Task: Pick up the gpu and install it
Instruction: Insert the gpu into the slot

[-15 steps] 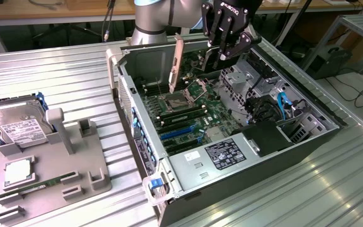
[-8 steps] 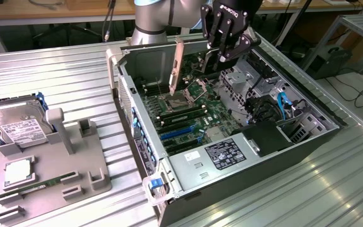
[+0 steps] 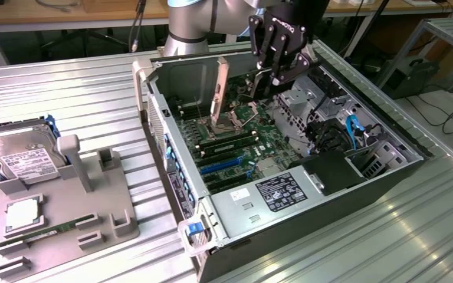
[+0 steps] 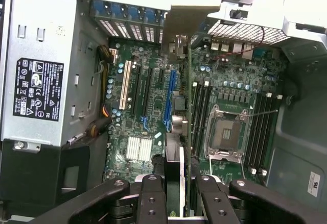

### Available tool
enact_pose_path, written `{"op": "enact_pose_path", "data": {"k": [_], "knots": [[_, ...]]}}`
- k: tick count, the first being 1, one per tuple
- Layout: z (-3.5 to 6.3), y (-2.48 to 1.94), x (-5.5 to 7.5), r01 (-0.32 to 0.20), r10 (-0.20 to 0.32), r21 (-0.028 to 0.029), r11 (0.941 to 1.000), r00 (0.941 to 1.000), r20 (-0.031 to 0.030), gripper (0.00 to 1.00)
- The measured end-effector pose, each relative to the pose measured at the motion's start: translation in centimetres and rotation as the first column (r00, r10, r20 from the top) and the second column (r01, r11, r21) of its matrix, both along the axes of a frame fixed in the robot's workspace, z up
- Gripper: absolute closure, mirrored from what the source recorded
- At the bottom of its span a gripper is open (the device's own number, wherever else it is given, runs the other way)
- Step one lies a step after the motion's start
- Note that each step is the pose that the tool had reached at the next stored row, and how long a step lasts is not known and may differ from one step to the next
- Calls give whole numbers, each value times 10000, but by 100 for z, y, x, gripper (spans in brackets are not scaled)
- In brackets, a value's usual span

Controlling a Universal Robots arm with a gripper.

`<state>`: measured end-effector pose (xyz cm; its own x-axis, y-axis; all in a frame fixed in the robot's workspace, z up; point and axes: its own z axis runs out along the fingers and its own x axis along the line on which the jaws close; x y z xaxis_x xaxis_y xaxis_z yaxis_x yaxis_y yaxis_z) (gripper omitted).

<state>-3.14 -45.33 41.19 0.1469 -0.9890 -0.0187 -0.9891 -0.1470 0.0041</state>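
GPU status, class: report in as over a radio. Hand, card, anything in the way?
Hand shut on GPU, above open case. Card upright over motherboard, not seated. Nothing visibly in the way.

1. One computer case [image 3: 289, 236], lying open on the counter [image 3: 69, 94].
2. One motherboard [image 4: 153, 127] inside it.
3. One power supply [image 4: 41, 81] bearing one black label [image 4: 37, 88].
4. One empty CPU socket [image 4: 225, 134].
5. One white expansion slot [image 4: 125, 87] and one long blue slot [image 4: 168, 97].
6. One gpu [image 4: 180, 101], held edge-on in one end effector [image 4: 177, 193].
7. One grey holder tray [image 3: 65, 227] carrying one hard drive [image 3: 20, 154], one processor chip [image 3: 23, 213] and one green memory stick [image 3: 42, 233].
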Motion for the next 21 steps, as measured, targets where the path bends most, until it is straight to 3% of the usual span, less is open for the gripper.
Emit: {"op": "enact_pose_path", "data": {"k": [3,4,7,21], "knots": [[-44,-2,1,-2,2,-5,10000,10000,-11,73],[-64,-1,1,-3,3,-8,10000,10000,-54,73],[-80,-1,1,-2,2,-40,10000,10000,-56,73],[-174,-2,0,0,0,-32,10000,10000,-55,73]]}}
